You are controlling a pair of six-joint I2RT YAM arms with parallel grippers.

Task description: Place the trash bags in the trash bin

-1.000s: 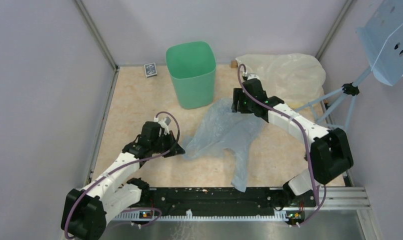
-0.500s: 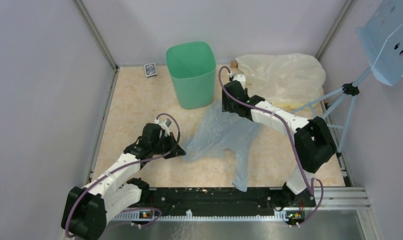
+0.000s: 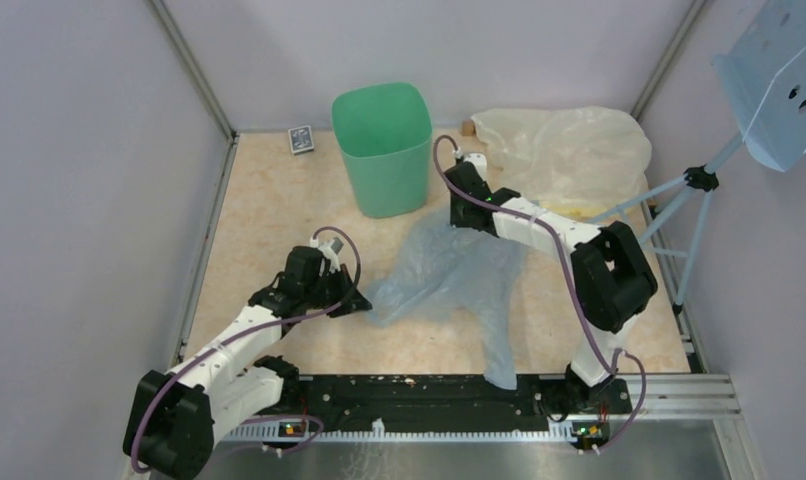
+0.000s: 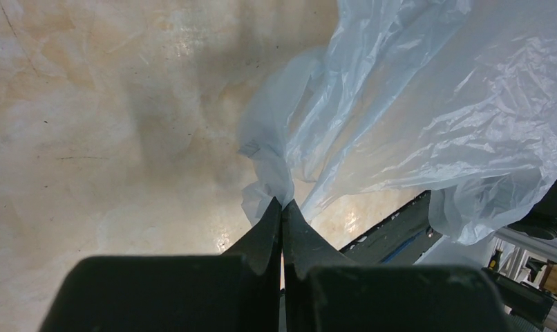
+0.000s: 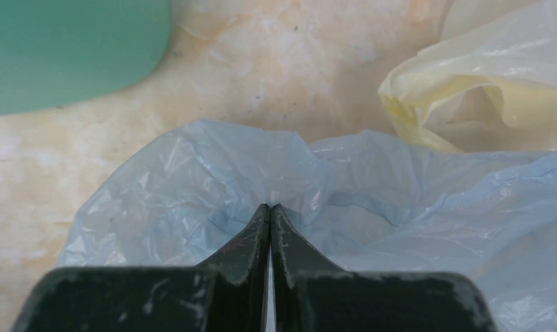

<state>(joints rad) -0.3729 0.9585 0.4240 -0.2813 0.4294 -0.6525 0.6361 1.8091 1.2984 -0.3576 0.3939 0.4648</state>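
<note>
Fingers of the left gripper pressed flat together, no gap. A bunched corner of the blue bag sits right at their tips and looks pinched there. How much film is between them: hidden by the fingers themselves.

Right gripper likewise closed tight, tips meeting on a puckered fold of the blue bag, creases fanning out from that spot. Film caught, by the look of it; the pinch point itself is covered.

From above: blue bag lies spread on the table, about centre. Left gripper at the bag's 9 o'clock corner, right gripper at its 12 o'clock edge. A narrow strip of bag trails to 6 o'clock and reaches the black rail; its end is hard to separate from the rail.

Bin stands upright at 12 o'clock of the table, near the bag's far edge. Not touching; bare table shows in that stretch. In the right wrist view only a cut-off green curve of the bin shows at 10 o'clock.

Yellow bag heaped at 1 o'clock, partly behind the right arm. In the right wrist view the yellow bag meets the blue one, seemingly overlapping.

Small dark box at 11 o'clock, beside the bin; too small to identify.
</note>
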